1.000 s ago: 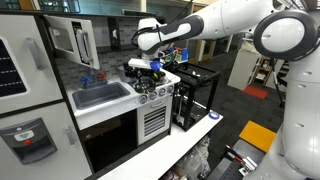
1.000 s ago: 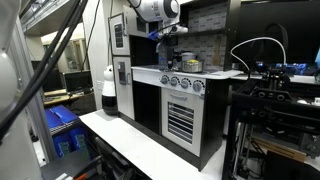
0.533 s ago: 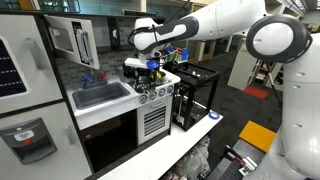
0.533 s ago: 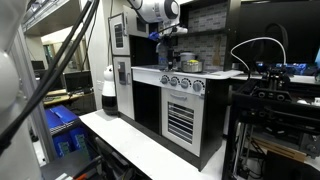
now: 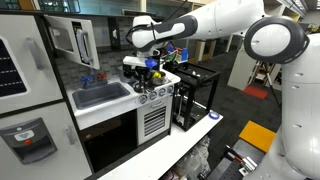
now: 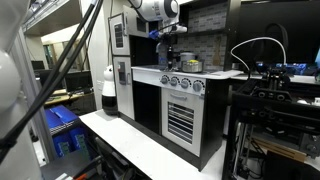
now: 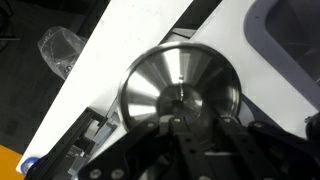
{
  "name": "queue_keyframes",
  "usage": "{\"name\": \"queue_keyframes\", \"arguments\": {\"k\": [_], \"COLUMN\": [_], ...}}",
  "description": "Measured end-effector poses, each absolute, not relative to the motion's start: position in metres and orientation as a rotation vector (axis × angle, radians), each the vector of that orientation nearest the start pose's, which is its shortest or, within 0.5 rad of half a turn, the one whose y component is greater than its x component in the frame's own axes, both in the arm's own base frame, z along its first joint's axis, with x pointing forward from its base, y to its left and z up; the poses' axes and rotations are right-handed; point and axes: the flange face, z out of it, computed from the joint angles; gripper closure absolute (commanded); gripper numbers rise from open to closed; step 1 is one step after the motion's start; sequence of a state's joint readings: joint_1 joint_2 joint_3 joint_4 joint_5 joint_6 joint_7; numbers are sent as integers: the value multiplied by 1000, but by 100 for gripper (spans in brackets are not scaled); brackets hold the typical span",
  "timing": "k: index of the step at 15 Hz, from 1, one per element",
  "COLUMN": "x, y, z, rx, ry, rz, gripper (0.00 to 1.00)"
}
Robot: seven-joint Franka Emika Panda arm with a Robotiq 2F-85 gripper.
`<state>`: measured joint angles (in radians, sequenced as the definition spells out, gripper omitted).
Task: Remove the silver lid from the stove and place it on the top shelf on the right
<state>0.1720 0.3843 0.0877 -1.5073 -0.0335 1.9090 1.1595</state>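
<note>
Clearance around the toy kitchen (image 5: 110, 115) is the first worry. The arm (image 5: 215, 20) reaches in from the upper right of the frame and hangs low over the stove (image 5: 162, 78). A sideways sweep started from this height could catch the clutter standing on the burners. The black rack (image 5: 197, 95) sits just right of the stove, and I judge its top frame the next hazard: if the load arrives too low, its rim would strike the bars and twist out of the grip.

The silver lid (image 7: 180, 88) is still on the stove, in the upper middle of an exterior view (image 5: 141, 89). The hand (image 7: 192, 122) is clenched at the lid's centre, apparently on the knob, though the wrist view is dark there and the contact itself is hard to make out. Such a small central hold on polished metal lets the lid pivot or slip, most likely under a quick swing or a bump.

The lid is round, so it has no long axis in plan. Its one axis runs through the knob, and that points up toward the wrist. The domed side faces the camera and the open side faces down, with the disc lying roughly level.
</note>
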Motion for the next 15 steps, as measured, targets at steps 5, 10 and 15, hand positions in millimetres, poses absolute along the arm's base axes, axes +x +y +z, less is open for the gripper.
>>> {"name": "queue_keyframes", "arguments": {"k": [5, 10, 15], "x": [656, 645, 626], "y": [165, 173, 178], "z": [457, 490, 536], "rx": [-2827, -2876, -2939], "ry": [1326, 1191, 968], "rz": [-46, -100, -160], "gripper": [99, 99, 99]}}
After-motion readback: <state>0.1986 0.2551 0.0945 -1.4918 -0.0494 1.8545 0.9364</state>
